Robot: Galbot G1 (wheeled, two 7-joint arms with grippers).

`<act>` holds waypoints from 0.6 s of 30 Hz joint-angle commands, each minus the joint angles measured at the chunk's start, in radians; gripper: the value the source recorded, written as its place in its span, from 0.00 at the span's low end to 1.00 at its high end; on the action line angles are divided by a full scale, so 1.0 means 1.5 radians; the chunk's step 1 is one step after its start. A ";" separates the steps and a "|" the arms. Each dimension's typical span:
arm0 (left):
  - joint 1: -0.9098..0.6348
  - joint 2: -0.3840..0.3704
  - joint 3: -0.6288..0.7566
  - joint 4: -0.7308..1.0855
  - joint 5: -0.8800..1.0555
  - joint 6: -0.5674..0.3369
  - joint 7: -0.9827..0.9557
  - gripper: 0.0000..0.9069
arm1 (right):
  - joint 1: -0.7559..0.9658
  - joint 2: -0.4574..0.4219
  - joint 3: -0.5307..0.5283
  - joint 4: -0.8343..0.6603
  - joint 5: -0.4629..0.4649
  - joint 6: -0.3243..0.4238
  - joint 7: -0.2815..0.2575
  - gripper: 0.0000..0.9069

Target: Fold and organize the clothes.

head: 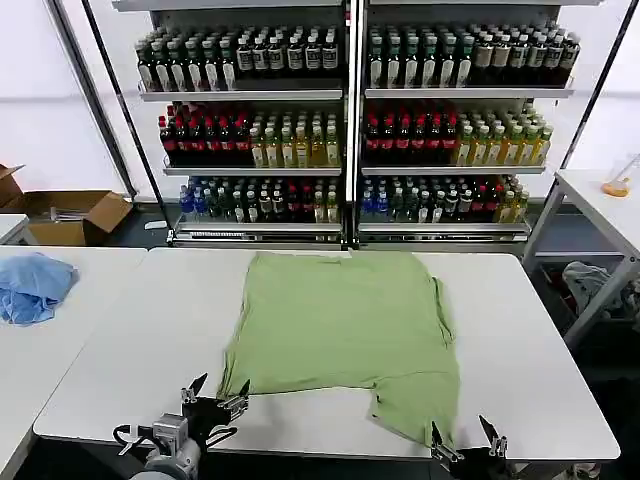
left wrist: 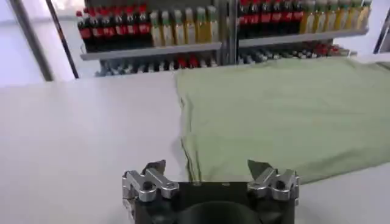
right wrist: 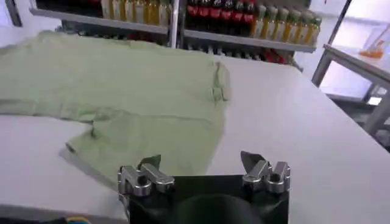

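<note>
**Green shirt spread flat, both tools moving at the near edge**

The long white rectangular worktop fills the lower half of the head view, with shelves of bottled drinks across the top of the frame. Spread over the worktop's centre lies the light green soft-fabric shirt — mostly flat, one flap reaching down toward the lower right of the frame and almost to the near edge. No collar, buttons or print can be made out from here.

It should handle as a light, limp thing: no stiffness, so it will drape and crease wherever it is lifted, and it may slide a little on the smooth worktop. My judgement is that the best holds are at hems and corners, pinching a single edge of cloth rather than the middle — the lower left corner and the low flap on the right look the readiest.

The left tool sits at the lower left of the head view, fingers spread and holding nothing, just beside the shirt's lower left corner; in the left wrist view the hem lies right ahead of that tool. The right tool sits at the bottom right, also spread and empty, with the flap's tip close in front of it.
</note>
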 commanded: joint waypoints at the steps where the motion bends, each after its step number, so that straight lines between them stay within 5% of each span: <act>1: -0.032 0.014 0.006 0.049 -0.013 0.021 -0.004 1.00 | -0.009 0.000 -0.004 -0.008 -0.004 -0.004 0.004 1.00; 2: -0.031 0.014 0.009 0.051 -0.012 0.021 -0.003 0.84 | -0.009 0.001 -0.005 -0.009 -0.004 -0.004 0.004 0.93; 3: -0.031 0.014 0.010 0.052 -0.012 0.021 -0.002 0.44 | -0.009 0.001 -0.006 -0.010 -0.003 -0.003 0.005 0.40; 4: -0.032 0.014 0.012 0.054 -0.011 0.021 -0.004 0.20 | -0.008 0.002 -0.009 -0.013 -0.002 -0.003 0.005 0.23; 5: -0.034 0.014 0.012 0.058 -0.011 0.021 -0.004 0.10 | -0.006 0.002 -0.014 -0.015 -0.001 -0.001 0.005 0.03; 18: -0.026 0.019 0.003 0.049 -0.062 0.019 0.016 0.08 | -0.004 0.008 -0.054 -0.024 0.027 0.008 0.001 0.00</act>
